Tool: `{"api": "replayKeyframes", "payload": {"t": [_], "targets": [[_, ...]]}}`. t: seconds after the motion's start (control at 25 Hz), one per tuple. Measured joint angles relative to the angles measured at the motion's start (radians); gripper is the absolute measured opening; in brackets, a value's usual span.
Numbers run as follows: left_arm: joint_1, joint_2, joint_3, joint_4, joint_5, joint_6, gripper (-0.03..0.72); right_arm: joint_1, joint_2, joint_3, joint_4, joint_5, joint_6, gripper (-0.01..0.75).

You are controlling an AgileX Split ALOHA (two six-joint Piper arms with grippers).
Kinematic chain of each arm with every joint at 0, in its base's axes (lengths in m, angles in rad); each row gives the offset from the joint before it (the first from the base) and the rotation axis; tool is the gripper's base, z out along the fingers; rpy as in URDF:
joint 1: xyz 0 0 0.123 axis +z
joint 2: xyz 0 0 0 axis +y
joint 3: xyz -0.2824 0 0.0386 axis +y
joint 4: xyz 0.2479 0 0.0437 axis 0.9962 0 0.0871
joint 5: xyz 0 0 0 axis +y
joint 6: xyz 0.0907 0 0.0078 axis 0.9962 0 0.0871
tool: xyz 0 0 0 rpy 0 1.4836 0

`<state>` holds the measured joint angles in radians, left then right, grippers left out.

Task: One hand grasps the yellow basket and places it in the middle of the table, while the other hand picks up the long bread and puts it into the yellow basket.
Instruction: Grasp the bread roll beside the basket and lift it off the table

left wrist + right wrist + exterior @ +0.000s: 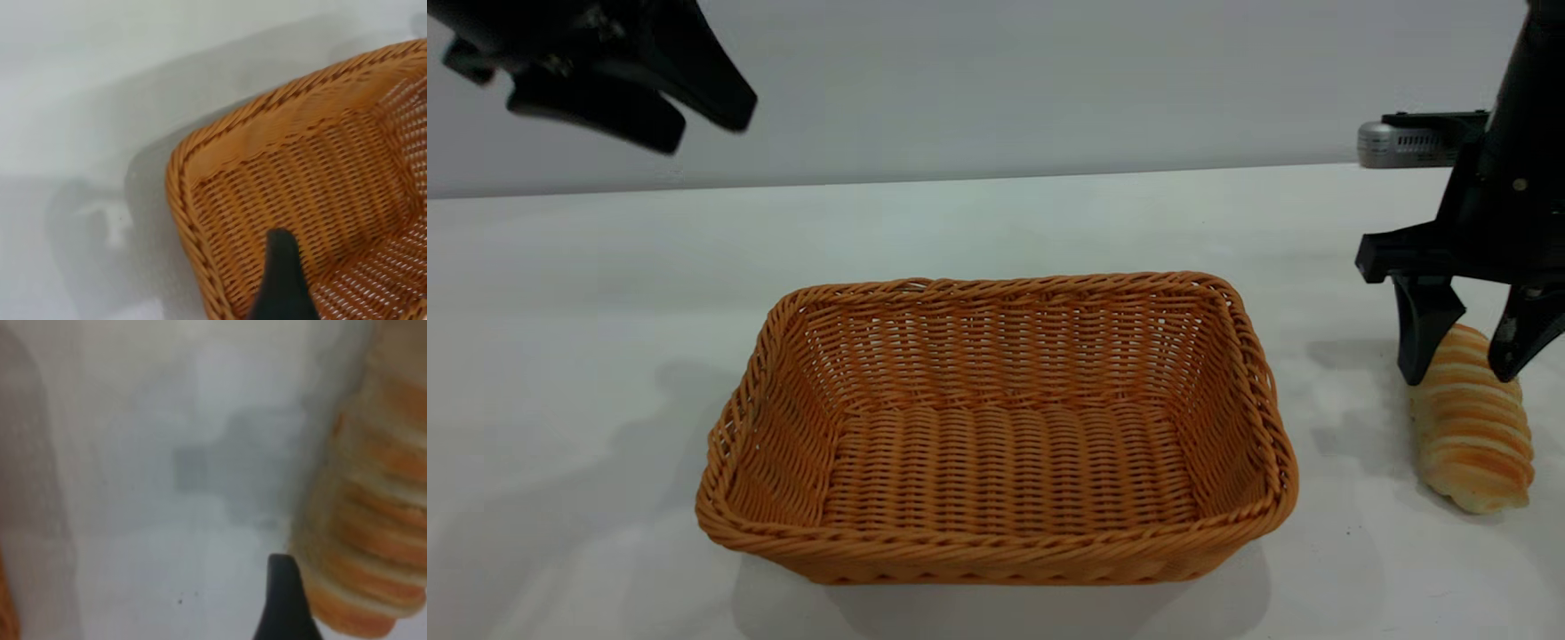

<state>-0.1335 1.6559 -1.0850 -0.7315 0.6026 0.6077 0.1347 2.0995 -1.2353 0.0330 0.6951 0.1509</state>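
Right gripper (1463, 373) fingers are spread apart and lowered around the far end of the long bread (1472, 436), which lies on the table (587, 373) just beside the yellow basket (996, 556). If closed this near the end, the loaf could be pivoted or squeezed out. Left gripper (703, 124) is held raised above the table, well apart from the basket; its fingers are open.
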Motion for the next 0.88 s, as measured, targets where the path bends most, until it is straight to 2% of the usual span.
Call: {"api": "replayKeyframes", "payload": {"t": [0.24, 0.6, 0.88], "targets": [[0.000, -0.066, 0.000, 0.000, 0.022, 0.000, 0.594, -0.010, 0.054, -0.039, -0.009, 0.005, -0.029, 0.579], [0.000, -0.103, 0.001, -0.005, 0.033, 0.000, 0.594, -0.075, 0.087, -0.047, -0.023, 0.009, -0.038, 0.579], [0.000, -0.104, 0.001, -0.038, 0.045, 0.001, 0.594, -0.079, 0.114, -0.050, -0.013, -0.014, -0.060, 0.579]]}}
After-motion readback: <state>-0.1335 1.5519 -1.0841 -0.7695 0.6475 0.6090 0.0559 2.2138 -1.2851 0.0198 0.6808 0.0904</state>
